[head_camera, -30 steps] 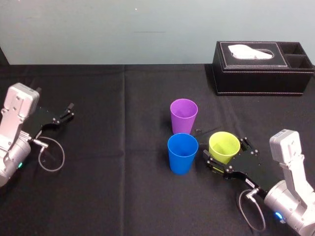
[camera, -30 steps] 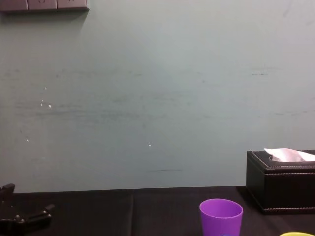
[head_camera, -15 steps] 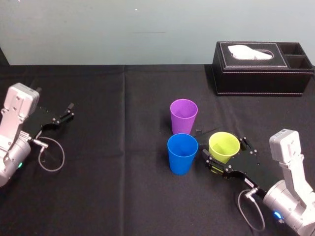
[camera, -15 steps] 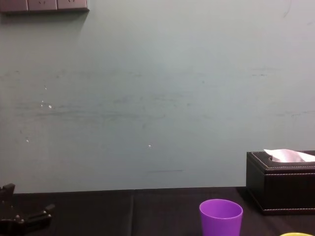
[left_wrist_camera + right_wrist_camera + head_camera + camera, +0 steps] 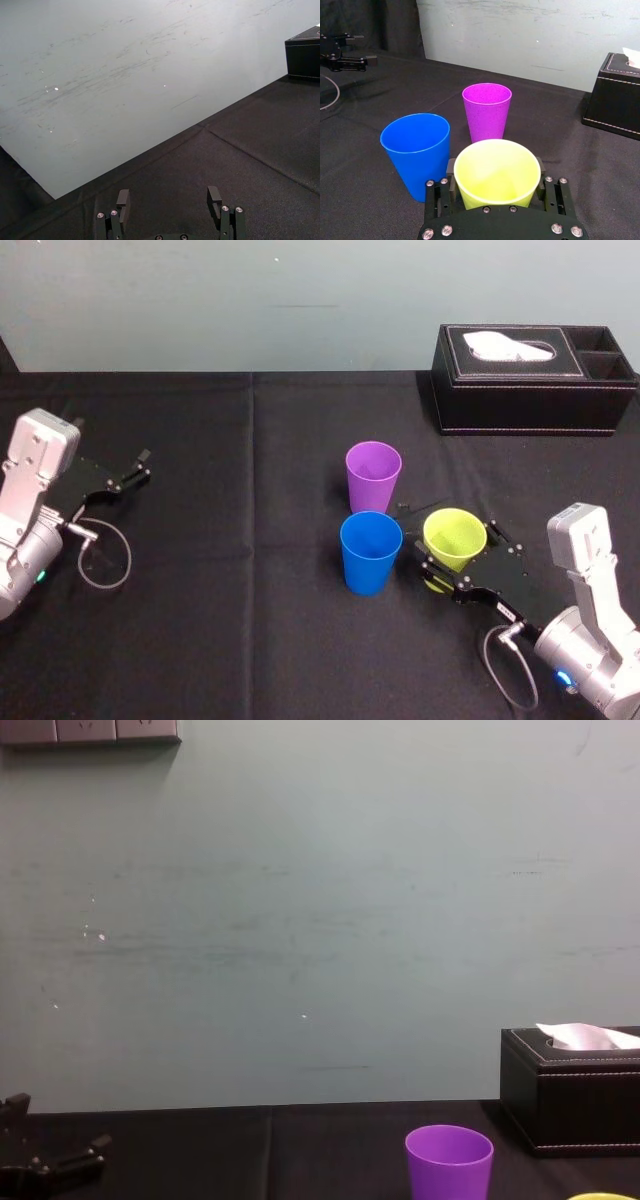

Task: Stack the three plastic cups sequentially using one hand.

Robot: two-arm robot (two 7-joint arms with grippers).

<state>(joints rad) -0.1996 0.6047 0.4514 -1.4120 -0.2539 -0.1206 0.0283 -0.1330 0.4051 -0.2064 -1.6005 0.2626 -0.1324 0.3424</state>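
Observation:
Three plastic cups stand upright close together on the black cloth. The purple cup [image 5: 373, 477] [image 5: 486, 112] [image 5: 449, 1160] is farthest from me. In front of it is the blue cup [image 5: 371, 552] [image 5: 417, 150], and the yellow-green cup [image 5: 454, 538] [image 5: 496, 175] is to the blue one's right. My right gripper [image 5: 455, 552] [image 5: 495, 181] reaches in from the lower right, its fingers pressed on both sides of the yellow-green cup. My left gripper [image 5: 135, 472] [image 5: 169, 200] rests open at the table's far left, holding nothing.
A black tissue box [image 5: 530, 380] [image 5: 615, 95] [image 5: 570, 1095] stands at the back right near the wall. A cable loop [image 5: 105, 558] lies beside the left arm. Bare black cloth [image 5: 230, 540] stretches between the left arm and the cups.
The right gripper's fingers have closed in on the yellow-green cup, nudging it slightly left. The left arm and the other cups have not moved.

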